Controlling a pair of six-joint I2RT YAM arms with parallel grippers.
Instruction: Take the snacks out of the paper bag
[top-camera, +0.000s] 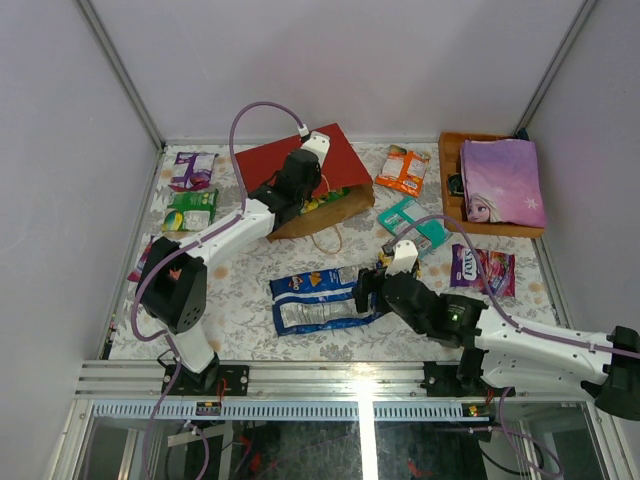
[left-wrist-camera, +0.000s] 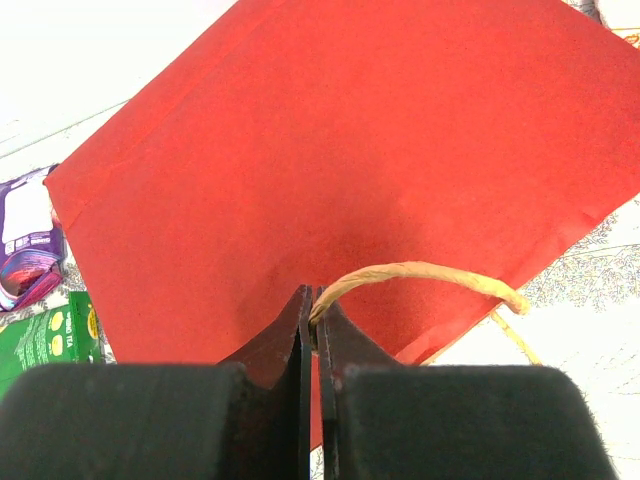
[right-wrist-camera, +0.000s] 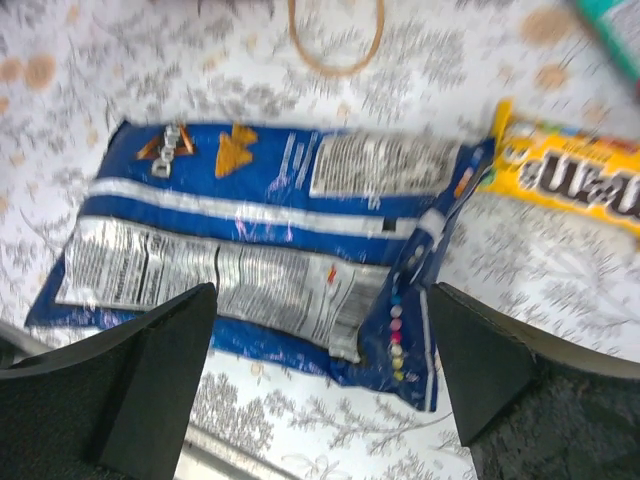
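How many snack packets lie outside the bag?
8: purple packet, green packet, pink packet left; long blue bag, small yellow packet centre; orange packet, teal packet, second purple packet right. More may hide inside.

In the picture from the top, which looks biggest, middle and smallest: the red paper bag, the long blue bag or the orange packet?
1. red paper bag, largest
2. long blue bag
3. orange packet, smallest
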